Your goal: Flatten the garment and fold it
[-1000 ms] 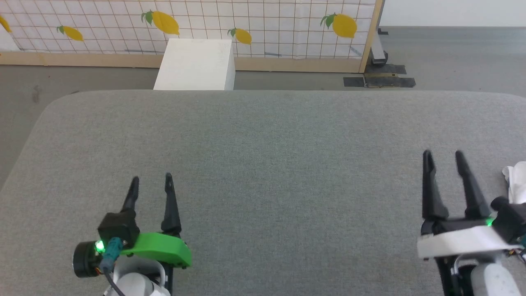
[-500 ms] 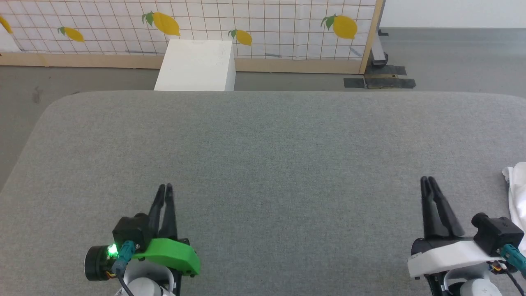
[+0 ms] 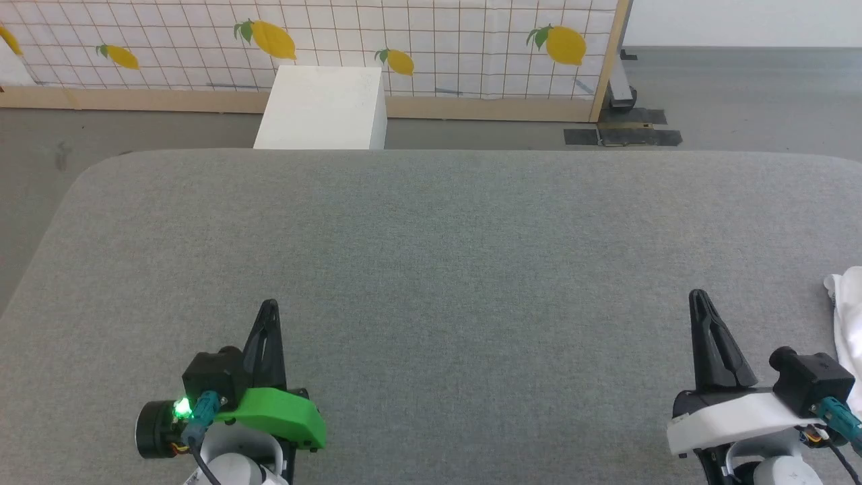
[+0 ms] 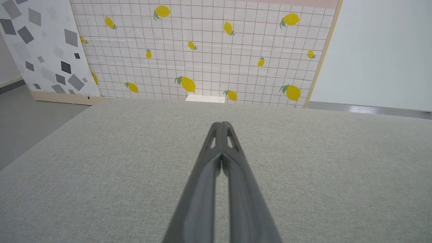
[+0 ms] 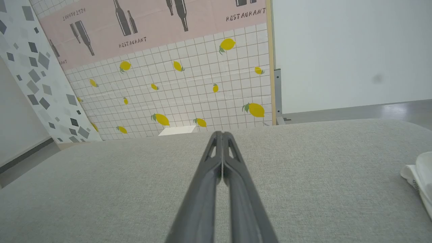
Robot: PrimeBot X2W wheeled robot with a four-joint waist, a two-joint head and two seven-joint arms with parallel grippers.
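Observation:
Only a corner of the white garment (image 3: 847,316) shows, lying on the grey table at the head view's right edge; the right wrist view catches it too, garment (image 5: 420,179), at its right border. My right gripper (image 3: 698,296) is shut and empty, hovering over bare table to the left of that cloth, apart from it. My left gripper (image 3: 269,306) is also shut with nothing in it, over the near left of the table. Both wrist views show the fingers pressed together, left gripper (image 4: 221,124) and right gripper (image 5: 220,133).
The grey fabric table (image 3: 431,236) spreads wide ahead of both grippers. Beyond its far edge stands a white box (image 3: 322,108) on the floor, in front of a lemon-print panel (image 3: 431,40). Black tape patches (image 3: 623,133) mark the floor at the far right.
Both grippers went from open to shut with nothing between the fingers. They sank a little; the right one moved most.

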